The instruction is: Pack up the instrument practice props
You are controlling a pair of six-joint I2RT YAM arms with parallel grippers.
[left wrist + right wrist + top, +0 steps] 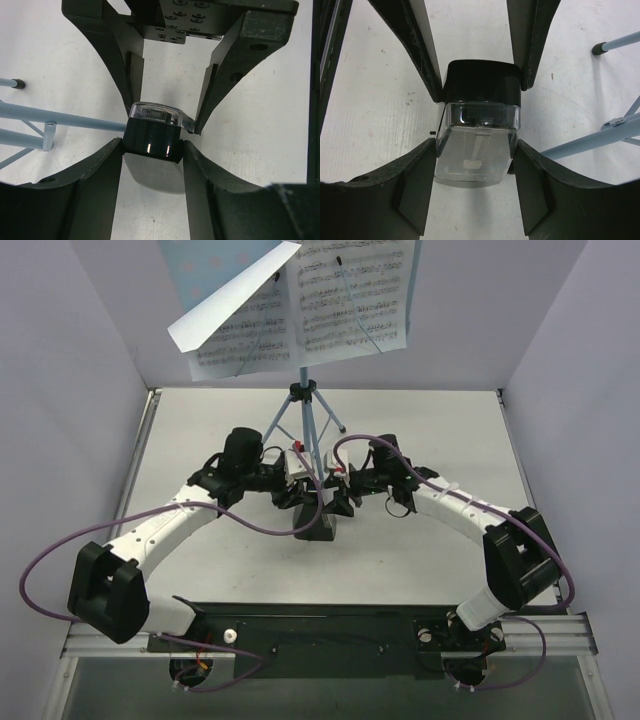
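Note:
The small dark metronome (pixel 318 522) stands on the table in front of the stand's legs. My left gripper (pixel 303 495) is shut on its black body (pixel 151 137), with both fingers pressed to its sides. My right gripper (pixel 341 498) faces it from the other side, and its fingers are closed against the clear front cover (pixel 476 155). The light-blue music stand (pixel 303 360) rises behind on tripod legs (pixel 285 420). White sheet-music pages (pixel 350 295) rest on it, and one page (pixel 230 302) is folded over to the left.
The thin blue stand legs run close beside the grippers in the left wrist view (pixel 60 119) and the right wrist view (pixel 585 142). A black rail (pixel 320 625) with the arm bases lines the near edge. White walls enclose the table.

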